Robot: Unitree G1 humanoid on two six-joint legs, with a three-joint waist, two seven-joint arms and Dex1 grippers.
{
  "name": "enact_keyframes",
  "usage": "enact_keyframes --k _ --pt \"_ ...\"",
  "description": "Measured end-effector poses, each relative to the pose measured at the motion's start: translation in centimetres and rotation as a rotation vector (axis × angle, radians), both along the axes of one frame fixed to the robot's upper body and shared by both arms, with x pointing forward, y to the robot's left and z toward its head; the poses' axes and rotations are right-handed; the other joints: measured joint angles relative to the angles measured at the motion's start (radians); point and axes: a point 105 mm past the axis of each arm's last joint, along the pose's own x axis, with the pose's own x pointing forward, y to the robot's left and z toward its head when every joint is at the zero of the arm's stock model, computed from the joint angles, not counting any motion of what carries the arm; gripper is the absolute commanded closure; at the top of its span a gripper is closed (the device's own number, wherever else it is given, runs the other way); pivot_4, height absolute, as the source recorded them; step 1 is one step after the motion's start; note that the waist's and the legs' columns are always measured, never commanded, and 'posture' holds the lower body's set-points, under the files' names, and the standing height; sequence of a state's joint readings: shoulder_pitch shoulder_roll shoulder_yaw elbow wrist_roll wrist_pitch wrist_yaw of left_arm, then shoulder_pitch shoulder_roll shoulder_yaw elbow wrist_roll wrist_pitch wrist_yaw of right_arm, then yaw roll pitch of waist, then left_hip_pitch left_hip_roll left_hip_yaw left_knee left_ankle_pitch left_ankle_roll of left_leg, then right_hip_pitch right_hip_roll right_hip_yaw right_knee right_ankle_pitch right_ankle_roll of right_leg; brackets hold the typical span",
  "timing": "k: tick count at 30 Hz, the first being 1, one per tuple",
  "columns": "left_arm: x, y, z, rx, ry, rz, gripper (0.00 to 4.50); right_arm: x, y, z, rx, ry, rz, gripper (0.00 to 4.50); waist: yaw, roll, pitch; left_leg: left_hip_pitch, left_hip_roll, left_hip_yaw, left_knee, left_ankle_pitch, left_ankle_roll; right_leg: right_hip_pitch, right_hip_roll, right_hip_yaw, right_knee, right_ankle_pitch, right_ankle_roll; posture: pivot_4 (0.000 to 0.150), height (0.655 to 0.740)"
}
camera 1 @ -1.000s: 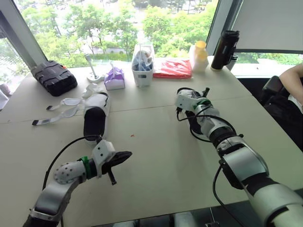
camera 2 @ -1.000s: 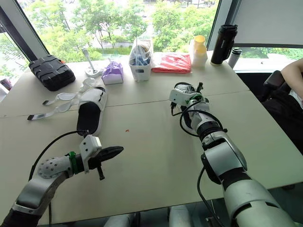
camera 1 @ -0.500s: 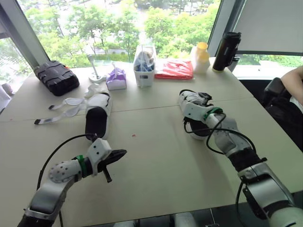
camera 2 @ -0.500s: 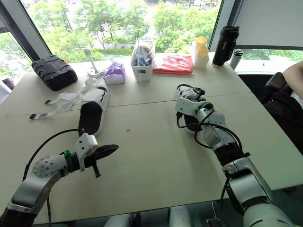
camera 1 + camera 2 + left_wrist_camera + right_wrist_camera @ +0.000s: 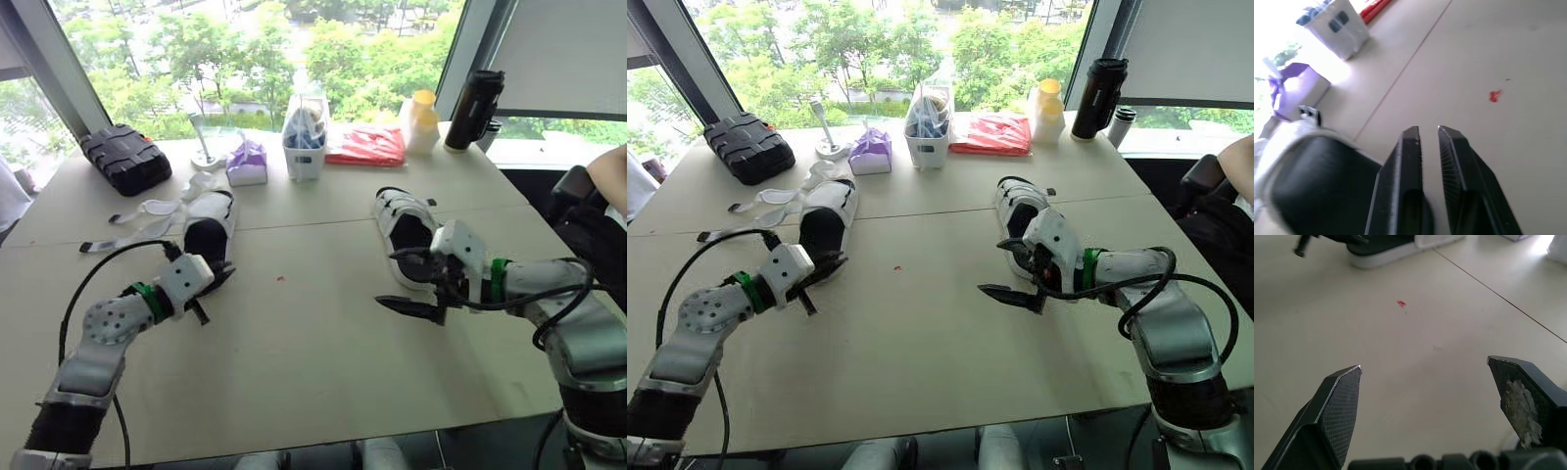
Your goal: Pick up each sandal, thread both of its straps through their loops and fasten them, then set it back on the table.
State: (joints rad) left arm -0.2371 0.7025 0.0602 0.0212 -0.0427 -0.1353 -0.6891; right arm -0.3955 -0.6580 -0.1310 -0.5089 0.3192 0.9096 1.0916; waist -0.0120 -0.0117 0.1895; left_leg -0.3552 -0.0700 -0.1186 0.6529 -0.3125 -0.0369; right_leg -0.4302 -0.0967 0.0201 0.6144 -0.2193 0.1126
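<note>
The left sandal (image 5: 208, 235) is white with a black insole and lies at the left of the table. Its loose straps (image 5: 147, 211) trail off to its left. My left gripper (image 5: 219, 279) is at that sandal's near end; in the left wrist view its fingers (image 5: 1405, 161) stand a little apart with nothing between them, the sandal (image 5: 1308, 171) just beside. The right sandal (image 5: 405, 227) lies right of centre with straps across it. My right gripper (image 5: 400, 282) hovers just in front of it, wide open and empty.
Along the far edge stand a black case (image 5: 125, 159), a purple tissue box (image 5: 247, 162), a white container (image 5: 305, 147), a red pouch (image 5: 364, 145), a yellow bottle (image 5: 422, 117) and a black flask (image 5: 475, 96). A person's arm (image 5: 612, 162) is at the right edge.
My right gripper has opened wide and drawn back from the right sandal toward the near side. My left gripper has moved forward to the left sandal's near end and parted slightly.
</note>
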Motion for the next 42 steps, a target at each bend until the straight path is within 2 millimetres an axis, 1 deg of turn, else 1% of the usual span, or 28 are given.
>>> enact_keyframes --k 2,5,7,9,10,13,16,19,21,22,23,25,26,27,28,29,32,38,40,42 --pt "0.8 0.4 0.8 0.032 -0.065 0.028 1.59 -0.1 0.8 0.0 0.045 0.028 0.009 0.00 0.002 0.000 0.000 -0.001 0.000 0.000 0.000 0.000 0.000 0.000 0.000 0.000 0.000 0.000 0.000 0.150 0.7400" --pt "1.5 1.3 0.5 0.062 -0.088 0.076 0.04 0.0 1.2 -0.4 0.048 0.039 -0.008 0.00 0.002 0.000 0.000 -0.001 -0.001 0.000 0.000 0.000 0.001 -0.001 -0.001 0.000 0.000 0.000 0.000 0.150 0.7400" --pt "2.5 2.1 0.6 0.098 -0.110 0.125 0.01 0.2 1.5 -0.7 0.038 0.041 -0.015 0.00 0.003 0.000 0.000 -0.003 -0.002 0.001 0.000 0.000 0.001 -0.002 -0.001 0.000 0.000 0.001 0.001 0.150 0.7400" --pt "3.7 2.8 1.4 0.127 -0.150 0.177 0.01 0.1 1.9 -1.3 0.022 0.052 -0.006 0.00 0.006 0.000 0.000 -0.003 -0.002 0.001 0.001 0.000 0.000 -0.002 -0.001 -0.001 0.000 0.001 0.001 0.150 0.7400" --pt "4.3 3.0 1.9 0.142 -0.168 0.199 0.01 0.1 2.0 -1.6 0.015 0.055 -0.005 0.00 0.006 0.000 0.000 -0.003 -0.002 0.002 0.001 0.000 0.000 -0.002 -0.001 -0.001 0.000 0.001 0.001 0.150 0.7400" --pt "5.9 3.4 2.3 0.204 -0.190 0.245 0.01 0.2 2.0 -1.9 0.003 0.051 -0.011 0.00 0.004 -0.001 0.000 -0.003 -0.002 0.002 0.001 0.000 0.001 -0.002 -0.001 -0.001 0.000 0.001 0.002 0.150 0.7400" --pt "7.6 3.3 1.8 0.248 -0.190 0.286 0.01 0.4 2.0 -2.1 -0.004 0.051 -0.021 0.00 0.003 -0.001 0.000 -0.003 -0.002 0.002 0.001 0.000 0.000 -0.002 -0.001 -0.001 0.001 0.001 0.002 0.150 0.7400" --pt "9.0 2.4 1.1 0.278 -0.188 0.296 0.01 0.5 2.0 -2.5 -0.017 0.056 -0.020 0.00 0.003 -0.001 0.000 -0.003 -0.003 0.002 0.001 0.000 0.000 -0.002 -0.001 -0.001 0.001 0.001 0.002 0.150 0.7400" --pt "9.8 2.0 0.2 0.313 -0.168 0.300 0.01 0.5 1.8 -2.5 -0.030 0.049 -0.024 0.00 0.001 -0.001 0.000 -0.003 -0.003 0.002 0.001 0.000 0.000 -0.002 -0.001 -0.001 0.001 0.001 0.002 0.150 0.7400" --pt "10.2 1.9 0.3 0.322 -0.172 0.307 0.01 0.6 1.6 -2.5 -0.038 0.049 -0.031 0.00 0.002 -0.001 0.000 -0.003 -0.003 0.002 0.001 0.000 0.000 -0.002 -0.001 -0.001 0.001 0.001 0.002 0.150 0.7400" --pt "10.5 1.8 0.4 0.336 -0.174 0.310 0.24 0.6 1.6 -2.5 -0.039 0.047 -0.036 0.00 0.003 -0.001 0.000 -0.003 -0.003 0.002 0.001 0.000 0.000 -0.002 -0.001 -0.001 0.001 0.001 0.002 0.150 0.7400" --pt "11.2 1.8 0.2 0.374 -0.164 0.323 0.87 0.7 1.5 -2.5 -0.039 0.040 -0.045 0.00 0.003 -0.002 0.000 -0.003 -0.003 0.002 0.002 0.000 0.000 -0.002 -0.001 -0.001 0.001 0.001 0.002 0.150 0.7400" --pt "11.5 1.7 -0.1 0.384 -0.157 0.331 1.37 0.7 1.4 -2.6 -0.040 0.040 -0.051 0.00 0.003 -0.002 0.000 -0.003 -0.003 0.002 0.002 0.000 0.000 -0.002 -0.001 -0.001 0.001 0.001 0.002 0.150 0.7400" --pt "11.6 1.7 -0.4 0.398 -0.153 0.337 1.77 0.7 1.3 -2.7 -0.041 0.041 -0.058 0.00 0.003 -0.002 0.000 -0.004 -0.003 0.002 0.003 0.000 0.001 -0.002 -0.001 -0.001 0.001 0.001 0.002 0.150 0.7400" --pt "11.8 1.7 -0.6 0.409 -0.150 0.343 2.38 0.8 1.3 -2.8 -0.042 0.042 -0.065 0.00 0.002 -0.002 0.000 -0.004 -0.003 0.002 0.004 0.000 0.001 -0.002 -0.001 -0.001 0.002 0.001 0.002 0.150 0.7400" --pt "12.0 1.7 -0.6 0.413 -0.150 0.355 2.86 0.8 1.2 -2.8 -0.042 0.043 -0.070 0.00 0.001 -0.002 0.000 -0.005 -0.003 0.002 0.005 0.000 0.001 -0.002 -0.001 -0.001 0.002 0.001 0.003 0.150 0.7400" --pt "12.6 2.0 0.2 0.430 -0.160 0.385 4.42 0.9 1.1 -2.9 -0.040 0.043 -0.085 0.00 0.002 -0.002 0.000 -0.005 -0.003 0.002 0.007 -0.001 0.001 -0.002 -0.001 -0.001 0.003 0.002 0.003 0.150 0.7400" --pt "12.6 1.8 0.3 0.422 -0.168 0.371 4.47 0.9 0.6 -3.2 -0.055 0.044 -0.112 0.00 0.001 -0.002 0.000 -0.005 -0.003 0.002 0.009 -0.001 0.002 -0.001 -0.001 -0.001 0.004 0.002 0.005 0.150 0.7400" --pt "12.2 0.9 0.3 0.383 -0.182 0.295 4.47 1.0 0.5 -3.1 -0.062 0.040 -0.118 0.00 0.002 -0.002 0.000 -0.005 -0.003 0.002 0.010 -0.001 0.001 -0.001 -0.001 -0.001 0.004 0.003 0.005 0.150 0.7400" --pt "11.2 -1.0 0.5 0.346 -0.232 0.164 4.47 1.1 0.3 -2.9 -0.068 0.032 -0.120 0.00 0.005 -0.002 0.000 -0.009 -0.003 0.001 0.011 0.001 -0.001 -0.003 -0.001 -0.001 0.004 0.003 0.005 0.150 0.7400"
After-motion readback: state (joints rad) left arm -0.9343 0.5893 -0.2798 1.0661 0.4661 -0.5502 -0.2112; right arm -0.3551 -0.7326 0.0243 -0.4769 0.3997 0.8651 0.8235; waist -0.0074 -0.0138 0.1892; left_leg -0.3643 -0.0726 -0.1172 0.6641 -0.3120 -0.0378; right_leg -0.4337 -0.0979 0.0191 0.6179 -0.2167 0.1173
